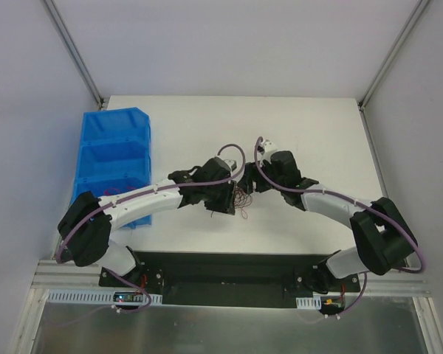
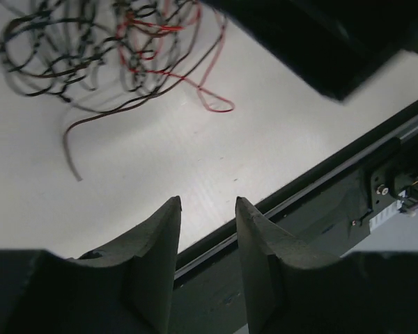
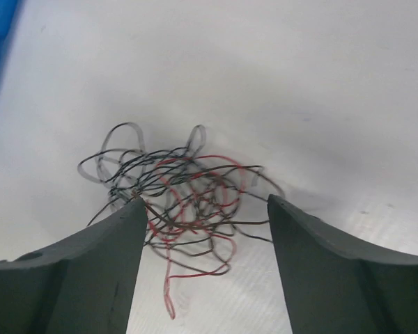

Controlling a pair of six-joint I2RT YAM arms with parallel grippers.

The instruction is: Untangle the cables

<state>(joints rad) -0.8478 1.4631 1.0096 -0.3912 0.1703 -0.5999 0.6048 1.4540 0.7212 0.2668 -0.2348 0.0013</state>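
The right claw (image 3: 205,207) is spread wide and grips nothing. The cables (image 3: 184,202), a loose knot of thin red and dark wires, lie on the white desk (image 3: 299,83) in the gap between its fingers. They sit nearer the finger (image 3: 104,271) on the left of the wrist view, whose tip overlaps the edge of the loops. The other finger overlaps just a few strands. One red strand trails back toward the wrist, and a few loops reach out past the fingertips.

The left claw (image 2: 207,212) is open too, with a narrower gap, and it is empty. From it the cables lie ahead and to the left, well apart from its tips. A dark loose end curls toward it, and a red loop hangs off the bundle's right side. A black shape (image 2: 334,42), blurred, fills the space ahead and to the right of this claw.

From above, both claws meet at mid-desk with the bundle between them. Blue bins (image 1: 114,155) sit at the desk's left edge, beyond the left arm.
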